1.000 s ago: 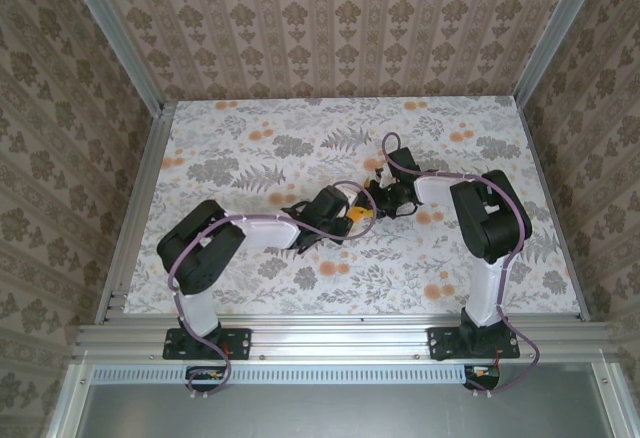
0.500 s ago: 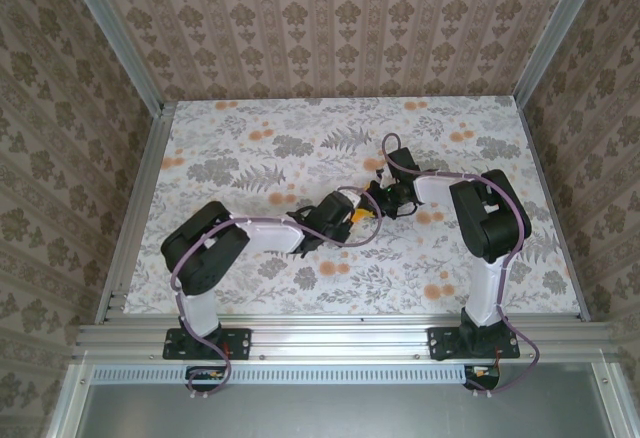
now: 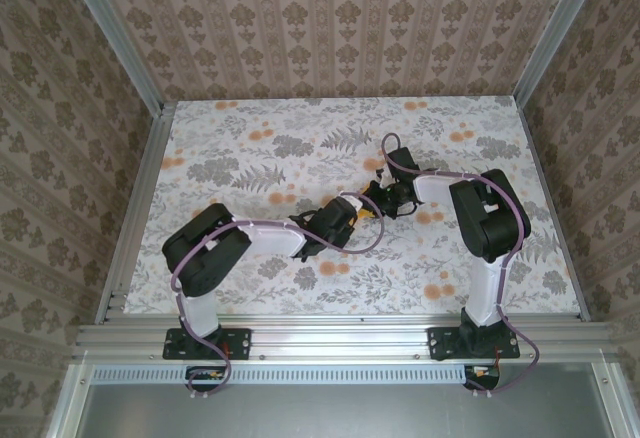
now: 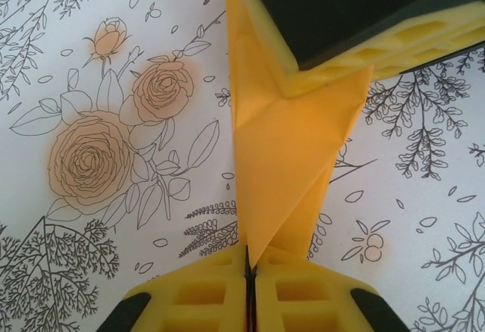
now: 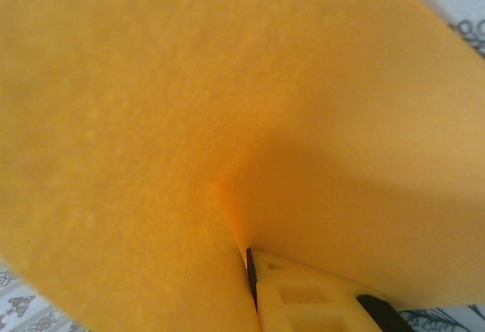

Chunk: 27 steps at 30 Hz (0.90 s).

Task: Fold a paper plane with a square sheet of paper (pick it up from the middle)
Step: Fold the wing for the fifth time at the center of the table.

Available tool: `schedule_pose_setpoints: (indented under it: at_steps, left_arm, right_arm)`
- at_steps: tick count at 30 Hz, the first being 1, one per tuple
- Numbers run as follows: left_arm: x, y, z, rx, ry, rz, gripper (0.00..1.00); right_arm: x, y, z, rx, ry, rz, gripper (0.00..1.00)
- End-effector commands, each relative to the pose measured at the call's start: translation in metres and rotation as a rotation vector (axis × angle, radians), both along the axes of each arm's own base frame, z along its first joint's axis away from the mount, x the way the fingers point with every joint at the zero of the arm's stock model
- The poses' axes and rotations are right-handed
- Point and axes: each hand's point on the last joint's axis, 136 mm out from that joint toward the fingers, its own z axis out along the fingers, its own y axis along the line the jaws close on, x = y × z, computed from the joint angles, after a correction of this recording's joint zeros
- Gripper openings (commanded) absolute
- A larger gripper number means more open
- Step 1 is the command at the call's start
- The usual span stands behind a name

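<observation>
Near table centre, folded orange sheet of paper (image 4: 288, 142) clenched at both ends: left gripper (image 4: 248, 283) grasping from eight o'clock, right gripper (image 5: 250, 267) from two o'clock.

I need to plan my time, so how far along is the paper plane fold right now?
Done: the orange paper is already creased into a narrow pointed shape. In hand: the left claw pinches its point and the right claw clamps the wider end, holding it between them. Left: probably the wing folds and a final flattening; I cannot see the whole sheet.
</observation>
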Motion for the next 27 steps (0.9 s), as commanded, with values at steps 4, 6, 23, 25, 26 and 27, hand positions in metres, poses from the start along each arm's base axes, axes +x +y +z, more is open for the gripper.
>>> schedule_pose_setpoints:
  at_steps: [4,6,23,25,26,27]
  left_arm:
    - [-0.012,0.017,0.002,0.025,0.049,0.040,0.28]
    - [-0.016,0.015,0.013,-0.027,0.089,0.043,0.36]
    - [0.007,-0.005,0.037,-0.530,0.517,0.077,0.50]
    - [0.009,-0.007,0.035,-0.528,0.521,0.073,0.48]
    - [0.009,-0.008,0.034,-0.529,0.518,0.070,0.47]
    - [0.009,-0.008,0.033,-0.530,0.513,0.066,0.47]
  right_arm:
    - [-0.021,-0.027,-0.046,-0.164,0.110,-0.024,0.11]
    - [-0.020,-0.027,-0.047,-0.166,0.101,-0.018,0.11]
    - [-0.012,-0.013,-0.039,-0.071,0.018,0.037,0.25]
    - [-0.010,-0.009,-0.034,-0.038,0.000,0.046,0.26]
    - [-0.009,-0.007,-0.032,-0.026,-0.005,0.046,0.26]
    - [-0.007,-0.006,-0.029,-0.012,-0.014,0.047,0.27]
